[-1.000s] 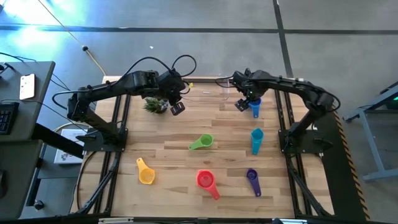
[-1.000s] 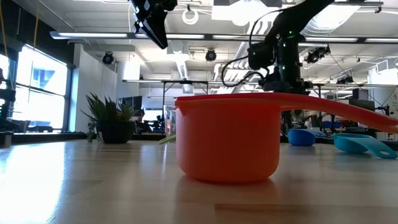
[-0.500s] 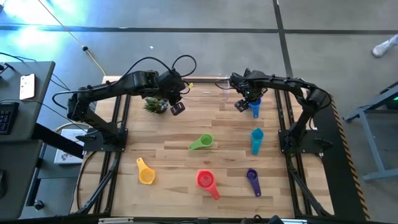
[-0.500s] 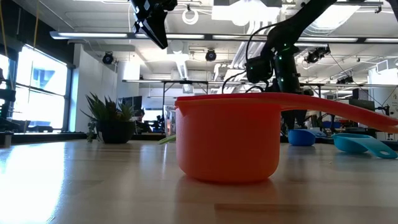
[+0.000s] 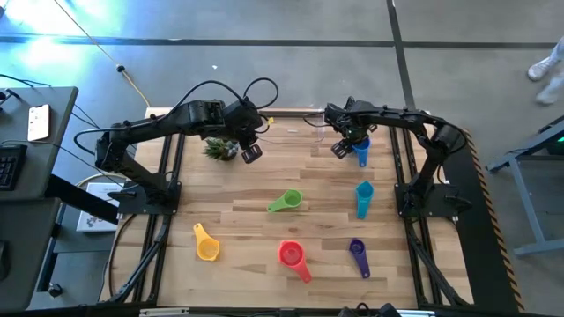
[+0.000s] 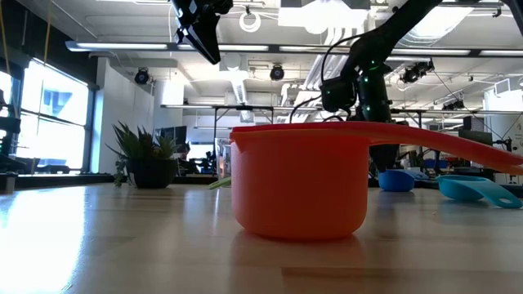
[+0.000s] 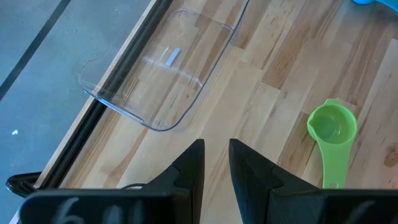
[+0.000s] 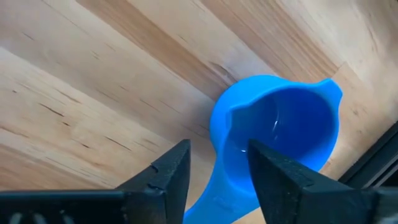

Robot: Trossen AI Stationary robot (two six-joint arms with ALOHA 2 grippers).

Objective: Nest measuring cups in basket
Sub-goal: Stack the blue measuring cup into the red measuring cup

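The blue measuring cup [image 5: 359, 152] lies on the table at the far right. My right gripper [image 8: 217, 155] is over it, open, one finger on each side of where the handle [image 8: 225, 186] joins the bowl [image 8: 283, 127]. My left gripper [image 5: 251, 152] hangs above the table beside the plant, its fingers [image 7: 193, 162] a narrow gap apart with nothing between them. The clear basket [image 7: 155, 81] stands at the far edge, between the two arms. Green [image 5: 285, 202], teal [image 5: 363, 198], yellow [image 5: 205, 242], red [image 5: 293, 256] and purple [image 5: 358, 256] cups lie spread over the table. My right gripper comes down on the blue cup from above, its fingers across the handle's root [image 8: 233, 165]. One finger [image 8: 267, 165] shows right at the cup's edge and the other [image 8: 177, 165] stands apart from it. Whether either one touches the cup, I cannot tell.
A small spiky plant [image 5: 219, 147] stands at the far left, close to my left gripper. In the low view the red cup [image 6: 298, 180] fills the foreground, with the blue cup [image 6: 396, 180] and the teal cup [image 6: 474, 189] behind it on the right.
My right gripper has come down a little over the blue cup. The cups have stayed where they were.
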